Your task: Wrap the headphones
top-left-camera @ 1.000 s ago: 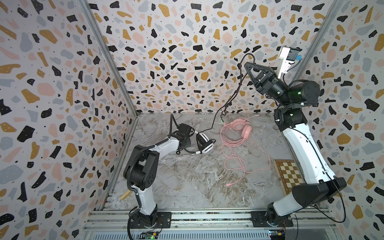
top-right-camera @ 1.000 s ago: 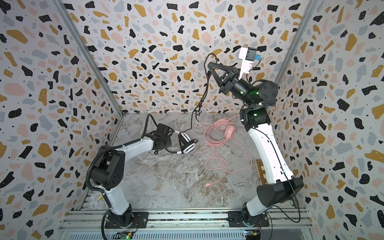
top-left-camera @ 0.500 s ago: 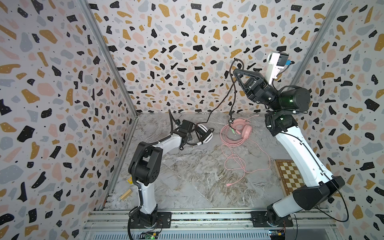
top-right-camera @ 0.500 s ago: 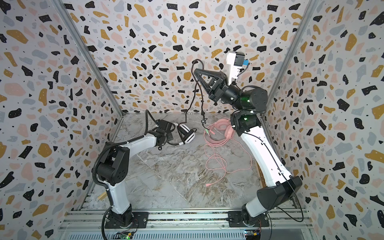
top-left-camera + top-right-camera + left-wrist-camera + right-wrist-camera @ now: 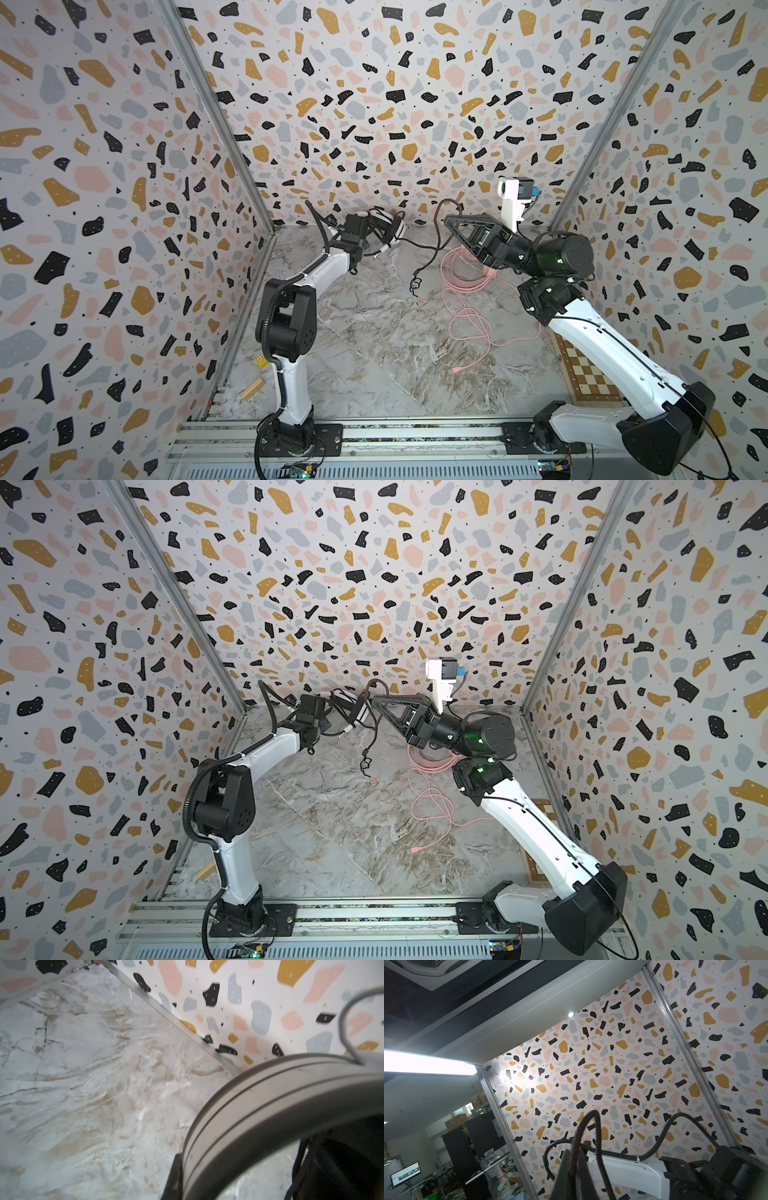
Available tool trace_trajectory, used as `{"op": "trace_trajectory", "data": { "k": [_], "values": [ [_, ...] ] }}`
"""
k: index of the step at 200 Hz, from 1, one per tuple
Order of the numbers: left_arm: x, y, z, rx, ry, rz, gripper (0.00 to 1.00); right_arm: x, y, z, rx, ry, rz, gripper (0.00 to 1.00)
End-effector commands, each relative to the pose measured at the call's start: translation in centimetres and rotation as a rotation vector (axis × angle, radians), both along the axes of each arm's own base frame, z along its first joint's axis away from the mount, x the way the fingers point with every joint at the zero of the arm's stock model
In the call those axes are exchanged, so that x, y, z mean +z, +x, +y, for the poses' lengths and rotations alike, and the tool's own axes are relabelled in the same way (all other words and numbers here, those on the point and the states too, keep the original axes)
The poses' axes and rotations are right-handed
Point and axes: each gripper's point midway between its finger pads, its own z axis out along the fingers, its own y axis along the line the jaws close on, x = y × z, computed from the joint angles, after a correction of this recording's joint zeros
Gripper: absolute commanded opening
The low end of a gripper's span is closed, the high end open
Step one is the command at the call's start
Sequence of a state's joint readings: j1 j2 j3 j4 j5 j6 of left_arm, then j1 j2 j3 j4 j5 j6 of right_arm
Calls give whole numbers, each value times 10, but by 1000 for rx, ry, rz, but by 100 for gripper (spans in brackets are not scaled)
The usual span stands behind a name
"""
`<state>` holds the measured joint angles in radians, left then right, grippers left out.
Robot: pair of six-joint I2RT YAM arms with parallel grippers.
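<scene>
In both top views my left gripper (image 5: 374, 235) (image 5: 328, 712) is shut on the white and black headphones (image 5: 397, 226) (image 5: 360, 717), held up near the back wall. In the left wrist view their white band (image 5: 270, 1105) fills the lower right of the frame beside one finger (image 5: 174, 1178). My right gripper (image 5: 446, 220) (image 5: 574, 1167) is shut on their black cable (image 5: 591, 1114), well above and to the right of the headset. The cable's loose end (image 5: 415, 286) hangs down to the floor. The pink headphones (image 5: 461, 272) lie on the floor, partly hidden by the right gripper, their pink cable (image 5: 469, 328) sprawled forward.
A chessboard (image 5: 586, 370) lies by the right wall, partly under the right arm. A wooden block (image 5: 252, 389) and a small yellow piece (image 5: 261, 360) lie by the left wall. The back wall (image 5: 374, 124) is close behind the left gripper.
The left gripper has lifted the white headphones off the floor toward the back wall. The right gripper has come down and left with the black cable, ending still well above the headset.
</scene>
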<state>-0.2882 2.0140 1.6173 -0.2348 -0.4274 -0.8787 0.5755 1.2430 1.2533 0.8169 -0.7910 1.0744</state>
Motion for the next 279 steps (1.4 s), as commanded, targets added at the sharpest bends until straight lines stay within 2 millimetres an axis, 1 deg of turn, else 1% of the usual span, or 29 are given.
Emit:
{"op": "trace_trajectory", "data": {
  "k": [1, 16, 25, 42, 56, 82, 104, 114, 134, 154, 167, 178, 186, 199, 211, 227, 229, 236, 251, 274, 279],
  "values": [
    [16, 24, -6, 56, -75, -94, 0, 26, -30, -14, 47, 47, -77, 0],
    [8, 32, -11, 50, -104, -91, 0, 23, -35, -12, 72, 39, -67, 0],
    [4, 35, -14, 43, -127, -93, 0, 18, -37, -11, 87, 37, -52, 0],
    [2, 40, -20, 32, -170, -105, 0, 1, -33, -6, 124, 29, 8, 0],
    [6, 43, -22, 23, -205, -127, 0, -15, -34, -3, 169, 17, 47, 0],
    [23, 47, -18, 11, -273, -170, 0, -55, -33, 0, 177, -50, 127, 0],
    [43, 51, -6, -1, -372, -235, 0, -95, -21, -1, 95, -150, 192, 0],
    [52, 52, 1, -9, -394, -257, 0, -108, -15, -7, 48, -186, 210, 0],
    [67, 52, 21, -18, -446, -287, 0, -133, 4, -25, -52, -234, 254, 0],
    [85, 50, 28, -89, -503, -326, 0, -156, 25, -44, -137, -254, 302, 0],
    [90, 43, 31, -118, -528, -319, 0, -171, 38, -54, -172, -261, 339, 0],
    [93, 35, 34, -129, -559, -322, 0, -181, 46, -57, -183, -263, 355, 0],
    [99, 29, 33, -151, -590, -342, 0, -187, 50, -58, -187, -268, 366, 0],
    [110, 19, 29, -198, -625, -370, 0, -197, 59, -58, -192, -276, 376, 0],
    [121, 9, 19, -264, -647, -388, 0, -202, 67, -62, -211, -278, 378, 0],
    [127, -5, 7, -336, -667, -373, 0, -204, 85, -74, -278, -285, 363, 0],
    [132, -6, 6, -353, -667, -392, 0, -204, 87, -75, -288, -286, 365, 0],
    [137, -13, 2, -388, -670, -406, 0, -205, 96, -81, -327, -290, 362, 0],
    [143, -29, -7, -465, -675, -416, 0, -200, 111, -89, -389, -293, 337, 0],
    [152, -56, -19, -592, -637, -420, 0, -192, 131, -97, -473, -318, 295, 0],
    [151, -61, -22, -614, -625, -410, 0, -191, 135, -101, -492, -322, 290, 0]
  ]
}}
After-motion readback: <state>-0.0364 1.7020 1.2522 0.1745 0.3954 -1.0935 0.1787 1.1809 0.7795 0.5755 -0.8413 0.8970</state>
